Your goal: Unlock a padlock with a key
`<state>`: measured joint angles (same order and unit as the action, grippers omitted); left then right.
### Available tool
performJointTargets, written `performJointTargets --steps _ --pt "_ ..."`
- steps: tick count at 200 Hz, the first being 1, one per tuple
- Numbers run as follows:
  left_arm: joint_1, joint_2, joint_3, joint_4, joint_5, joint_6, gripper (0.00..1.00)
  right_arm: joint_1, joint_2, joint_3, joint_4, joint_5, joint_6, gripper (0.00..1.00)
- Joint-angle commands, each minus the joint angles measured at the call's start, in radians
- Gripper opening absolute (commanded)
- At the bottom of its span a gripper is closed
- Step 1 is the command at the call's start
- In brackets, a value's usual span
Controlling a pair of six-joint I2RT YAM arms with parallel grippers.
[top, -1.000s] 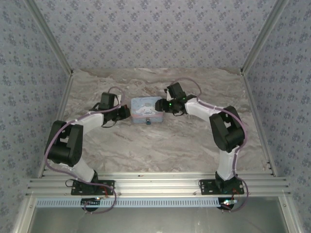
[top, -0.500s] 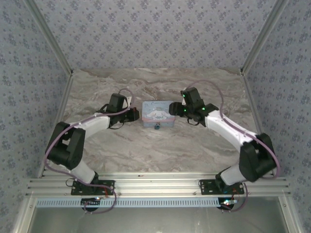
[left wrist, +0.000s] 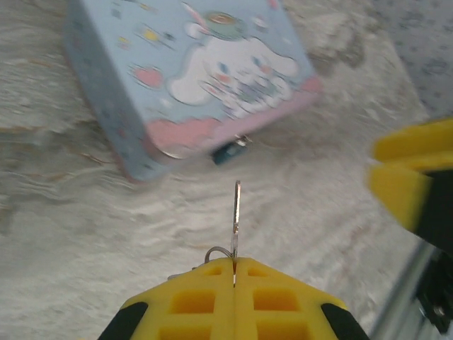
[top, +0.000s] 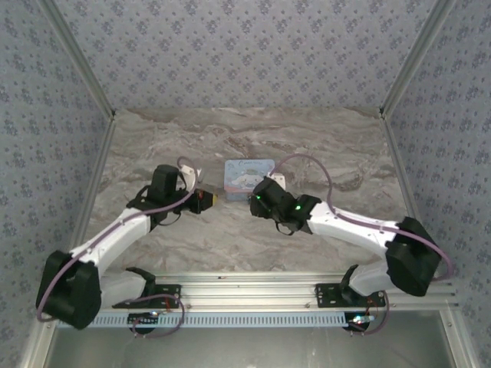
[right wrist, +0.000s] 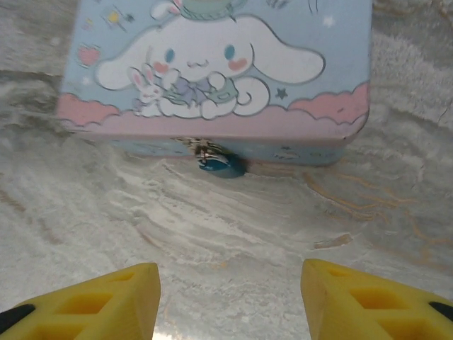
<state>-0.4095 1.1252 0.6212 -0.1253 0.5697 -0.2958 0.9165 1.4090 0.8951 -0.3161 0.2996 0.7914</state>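
Pinching a key (left wrist: pixel 236 212), left claw (left wrist: pixel 234 263) is fully closed on it, blade pointing at the padlock (left wrist: pixel 228 151) ahead, not touching. Right claw (right wrist: pixel 230 287) gapes empty; padlock hangs off the tin (right wrist: pixel 212 64) front straight ahead, on the table (right wrist: pixel 212 234).

A pale-blue tin (top: pixel 242 170) sits flat on the bench (top: pixel 245 130), near the middle and a bit to the far side. Its lid is shut. On the lid are 1 white cartoon dog (right wrist: pixel 205 53) with long ears, 1 little bunny (right wrist: pixel 145 88), pink clouds (right wrist: pixel 233 122) along the near edge, hearts and stars. The bench looks like grey-brown stone with wavy lines. 3 walls (top: pixel 245 54) with tiny blue flowers stand left, right and far. Silver rails (top: pixel 245 291) run along the near edge.
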Motion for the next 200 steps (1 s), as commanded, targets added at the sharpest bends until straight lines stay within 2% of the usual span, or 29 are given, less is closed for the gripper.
performJointTargets --steps 1,52,86,119,138,172,200 --pt "-0.021 -0.053 -0.05 0.037 0.12 0.017 0.0 0.002 0.069 -0.006 0.079 0.048 0.092 0.56" --pt "-0.032 -0.082 -0.154 0.15 0.145 -0.077 0.0 -0.002 0.246 0.103 0.095 0.01 0.066 0.59" --pt "-0.041 -0.082 -0.199 0.205 0.139 -0.134 0.0 -0.015 0.317 0.131 0.103 0.033 0.078 0.55" --pt "-0.046 -0.11 -0.209 0.161 0.116 -0.123 0.0 -0.021 0.382 0.169 0.106 0.058 0.081 0.53" --pt "-0.048 -0.126 -0.242 0.192 0.092 -0.129 0.0 -0.022 0.419 0.212 0.075 0.072 0.071 0.53" --pt "-0.049 -0.101 -0.235 0.173 0.094 -0.104 0.0 -0.028 0.468 0.235 0.078 0.101 0.062 0.53" --pt "-0.049 -0.106 -0.234 0.147 0.09 -0.079 0.0 -0.035 0.494 0.249 0.074 0.098 0.044 0.45"
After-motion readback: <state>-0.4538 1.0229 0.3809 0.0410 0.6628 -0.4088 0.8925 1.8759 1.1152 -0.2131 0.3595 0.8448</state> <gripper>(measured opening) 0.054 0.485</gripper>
